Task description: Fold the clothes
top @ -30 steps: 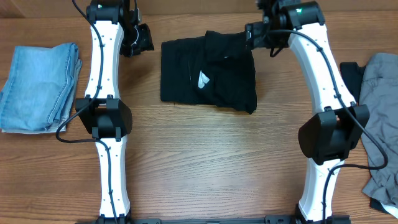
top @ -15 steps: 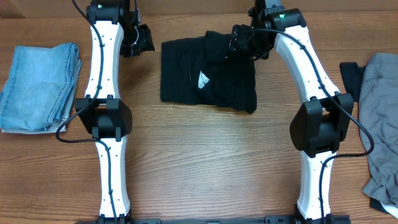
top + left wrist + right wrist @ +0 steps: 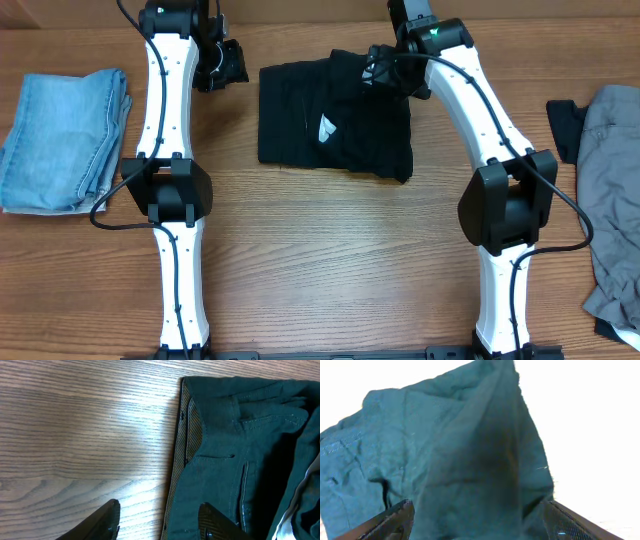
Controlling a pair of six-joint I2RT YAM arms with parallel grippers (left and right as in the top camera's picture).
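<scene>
A black garment (image 3: 335, 115) lies folded at the back middle of the wooden table, with a white label showing on top. My left gripper (image 3: 228, 65) is open just left of the garment; in the left wrist view its fingers (image 3: 161, 521) straddle the garment's left edge (image 3: 235, 460), well above the wood. My right gripper (image 3: 383, 72) hangs over the garment's back right part. In the right wrist view its fingers (image 3: 477, 525) stand wide apart, with a raised fold of the dark cloth (image 3: 455, 460) between them.
Folded blue jeans (image 3: 62, 140) lie at the far left. A grey garment (image 3: 615, 190) is heaped at the right edge, with a black piece (image 3: 563, 125) beside it. Both arm bases stand at the table's front.
My right gripper has moved left from the garment's back right corner to over its upper part. The left arm and the garment have not visibly moved.
</scene>
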